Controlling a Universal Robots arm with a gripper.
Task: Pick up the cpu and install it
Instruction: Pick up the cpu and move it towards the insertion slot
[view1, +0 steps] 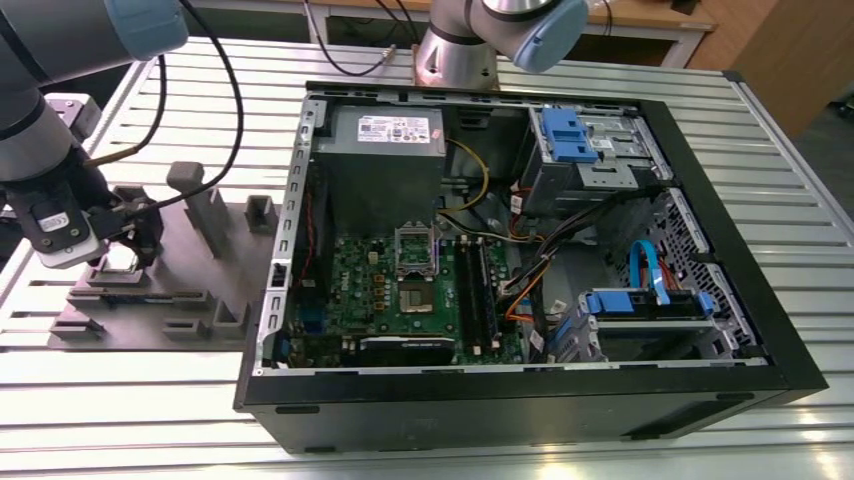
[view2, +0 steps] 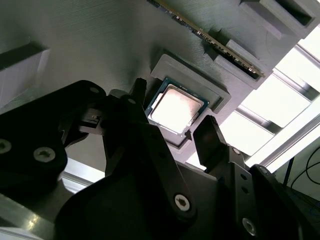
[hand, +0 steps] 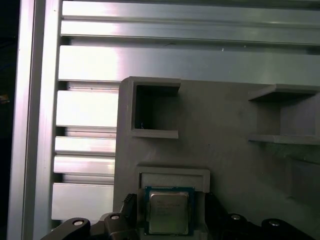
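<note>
Over the flat grey plastic fixture plate (view1: 187, 275), at the exterior view's left, the black two-fingered gripper (view1: 130, 250) hangs low. Its jaws are apart and straddle the small square silvery-topped cpu (view2: 176, 107). The cpu lies flat in a shallow square pocket of that plate, with a finger (view2: 212, 137) close beside each of two opposite edges. To the plate's right in the exterior view stands the open black computer case (view1: 534, 395) with its green circuit board (view1: 387, 280).
</note>
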